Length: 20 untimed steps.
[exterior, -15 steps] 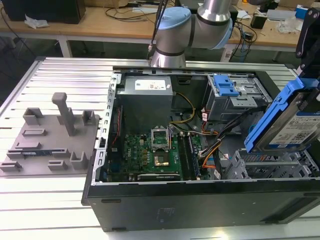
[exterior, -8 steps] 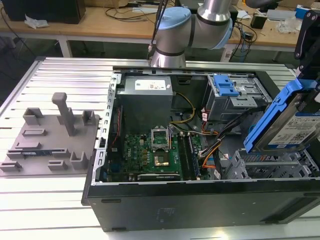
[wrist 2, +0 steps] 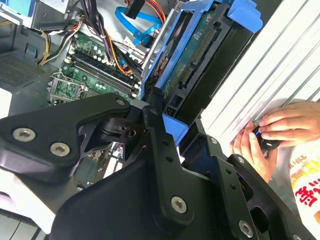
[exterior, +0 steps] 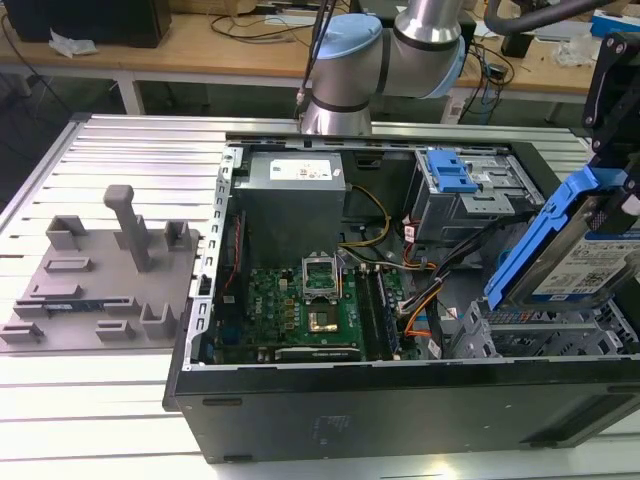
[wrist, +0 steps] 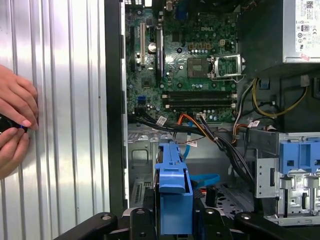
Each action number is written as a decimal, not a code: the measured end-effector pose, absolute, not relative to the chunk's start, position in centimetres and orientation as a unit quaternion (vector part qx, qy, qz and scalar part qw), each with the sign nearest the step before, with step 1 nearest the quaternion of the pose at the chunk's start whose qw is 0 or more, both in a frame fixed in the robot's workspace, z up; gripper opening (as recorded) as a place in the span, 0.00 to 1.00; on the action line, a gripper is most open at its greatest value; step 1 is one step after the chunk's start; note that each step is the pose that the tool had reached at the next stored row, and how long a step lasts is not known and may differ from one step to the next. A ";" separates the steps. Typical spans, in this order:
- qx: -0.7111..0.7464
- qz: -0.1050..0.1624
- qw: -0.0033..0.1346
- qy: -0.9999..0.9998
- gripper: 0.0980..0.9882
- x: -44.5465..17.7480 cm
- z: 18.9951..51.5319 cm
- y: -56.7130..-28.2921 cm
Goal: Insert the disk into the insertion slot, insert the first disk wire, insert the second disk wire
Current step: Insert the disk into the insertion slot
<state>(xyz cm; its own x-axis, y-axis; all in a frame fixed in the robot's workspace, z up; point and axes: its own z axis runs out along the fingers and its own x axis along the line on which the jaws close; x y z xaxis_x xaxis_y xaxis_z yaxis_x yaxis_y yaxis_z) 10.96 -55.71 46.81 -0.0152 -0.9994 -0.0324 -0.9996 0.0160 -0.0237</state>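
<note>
Black-fingered gripper is clenched on one end of the disk, a flat silver hard drive with a white label in a bright blue plastic carrier; the disk hangs tilted just above the insertion slot, a low grey sheet-metal bay at the exterior view's right of the open black computer case, not yet inside it. Beside the case, a person's hands lie against the ribbed aluminium table.

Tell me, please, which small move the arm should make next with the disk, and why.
Probably level the disk and lower it toward the insertion slot: the tool grips its blue carrier, and in the exterior view it hangs tilted above that slot, not yet in.
</note>
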 end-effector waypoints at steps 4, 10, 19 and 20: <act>-0.701 0.003 0.020 0.712 0.30 11.0 46.5 -55.7; -0.701 0.003 0.020 0.713 0.30 11.1 46.0 -55.7; -0.701 0.003 0.020 0.712 0.30 11.1 44.7 -55.7; -0.701 0.003 0.020 0.712 0.30 11.1 44.6 -55.7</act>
<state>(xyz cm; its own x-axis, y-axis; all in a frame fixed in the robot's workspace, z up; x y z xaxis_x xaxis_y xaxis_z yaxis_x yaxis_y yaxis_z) 11.11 -55.71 44.60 -0.0153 -0.9994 -0.0325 -0.9996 0.0160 -0.0237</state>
